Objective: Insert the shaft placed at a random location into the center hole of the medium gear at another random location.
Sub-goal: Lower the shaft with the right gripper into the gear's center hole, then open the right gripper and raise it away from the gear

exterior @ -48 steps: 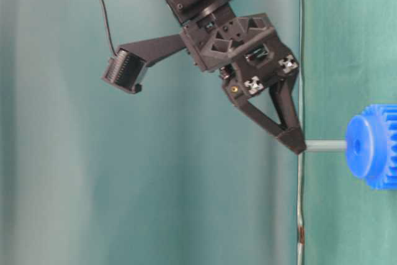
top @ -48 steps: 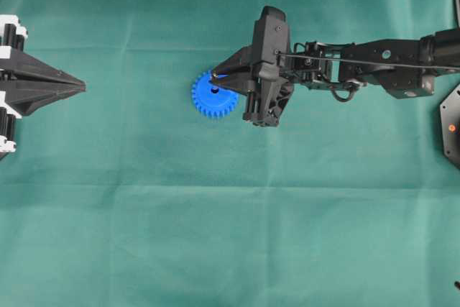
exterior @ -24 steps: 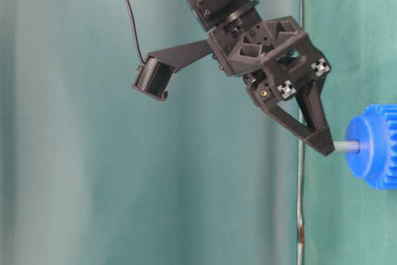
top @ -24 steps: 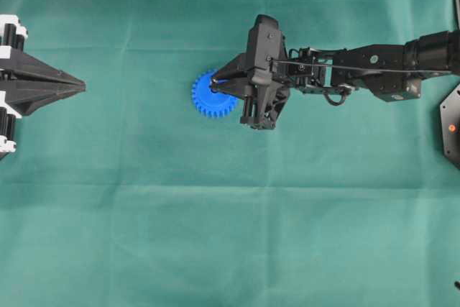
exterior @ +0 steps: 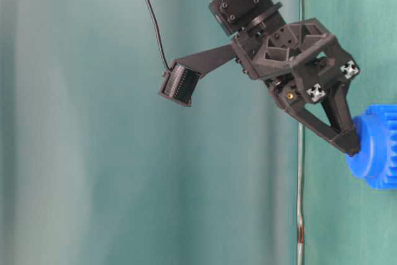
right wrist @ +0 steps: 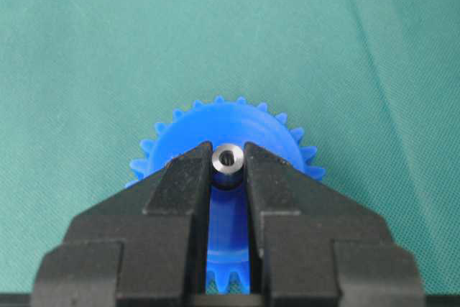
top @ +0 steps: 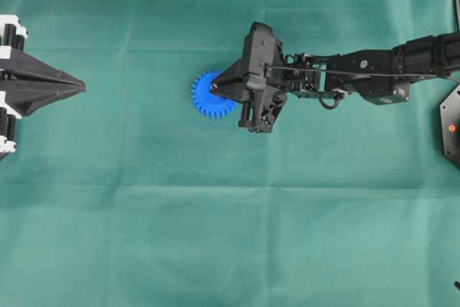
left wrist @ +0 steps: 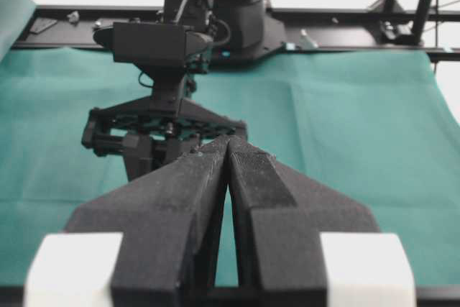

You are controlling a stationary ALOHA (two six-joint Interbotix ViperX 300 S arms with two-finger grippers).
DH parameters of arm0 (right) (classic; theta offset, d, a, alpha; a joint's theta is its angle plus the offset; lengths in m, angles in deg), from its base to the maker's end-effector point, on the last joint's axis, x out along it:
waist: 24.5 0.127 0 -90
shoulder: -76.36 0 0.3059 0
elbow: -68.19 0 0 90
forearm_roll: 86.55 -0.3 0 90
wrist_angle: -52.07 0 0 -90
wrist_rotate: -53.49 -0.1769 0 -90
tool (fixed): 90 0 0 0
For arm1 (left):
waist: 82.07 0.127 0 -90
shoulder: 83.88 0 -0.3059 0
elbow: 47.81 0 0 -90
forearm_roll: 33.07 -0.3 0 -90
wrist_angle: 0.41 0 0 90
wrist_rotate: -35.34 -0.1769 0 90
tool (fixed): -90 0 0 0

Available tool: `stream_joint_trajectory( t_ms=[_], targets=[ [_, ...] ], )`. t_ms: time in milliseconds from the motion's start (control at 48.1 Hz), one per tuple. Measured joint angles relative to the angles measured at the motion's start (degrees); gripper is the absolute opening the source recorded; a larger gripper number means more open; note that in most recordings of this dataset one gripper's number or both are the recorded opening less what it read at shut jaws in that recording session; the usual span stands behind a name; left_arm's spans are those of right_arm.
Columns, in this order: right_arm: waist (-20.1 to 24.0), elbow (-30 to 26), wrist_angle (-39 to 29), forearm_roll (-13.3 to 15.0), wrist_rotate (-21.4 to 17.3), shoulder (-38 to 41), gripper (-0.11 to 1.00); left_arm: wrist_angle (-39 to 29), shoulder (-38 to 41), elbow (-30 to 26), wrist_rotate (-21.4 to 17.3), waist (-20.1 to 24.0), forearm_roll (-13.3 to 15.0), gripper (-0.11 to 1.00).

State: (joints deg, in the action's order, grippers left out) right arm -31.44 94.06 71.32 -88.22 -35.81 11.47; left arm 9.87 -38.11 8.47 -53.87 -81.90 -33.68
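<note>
right claw (right wrist: 228,170) pinching shaft (right wrist: 228,158), touching medium gear (right wrist: 267,133)

Center hole plugged from sight by the shaft (right wrist: 228,158), medium gear (exterior: 376,155) cut off (right edge)

Lab bench: green cloth (top: 215,235), robot arms (top: 374,77)

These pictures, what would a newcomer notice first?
The bright blue plastic toothed gear on the green cloth, left of centre in the overhead view. The right tool is pressed onto it, gripping a small silvery metal pin over its middle. The left tool sits shut, far off.
</note>
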Motion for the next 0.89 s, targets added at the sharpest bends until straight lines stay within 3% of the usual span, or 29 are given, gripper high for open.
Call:
stream_joint_trajectory(
  t_ms=[623, 686, 852, 893],
  targets=[
    [0.0, -0.2, -0.4, 0.0, 0.0, -0.1, 0.15, 0.0, 0.1, 0.0, 0.0, 0.0, -0.1, 0.0],
    [0.0, -0.1, -0.4, 0.0, 0.0, 0.0, 0.26, -0.2, 0.0, 0.0, 0.0, 0.0, 0.0, 0.0],
    [0.3, -0.2, -0.4, 0.1, 0.0, -0.3, 0.74, -0.3, 0.1, 0.0, 0.0, -0.1, 0.0, 0.0],
    [0.3, -0.1, -0.6, 0.1, 0.0, -0.5, 0.8, -0.3, 0.1, 0.0, 0.0, 0.0, -0.1, 0.0]
  ],
)
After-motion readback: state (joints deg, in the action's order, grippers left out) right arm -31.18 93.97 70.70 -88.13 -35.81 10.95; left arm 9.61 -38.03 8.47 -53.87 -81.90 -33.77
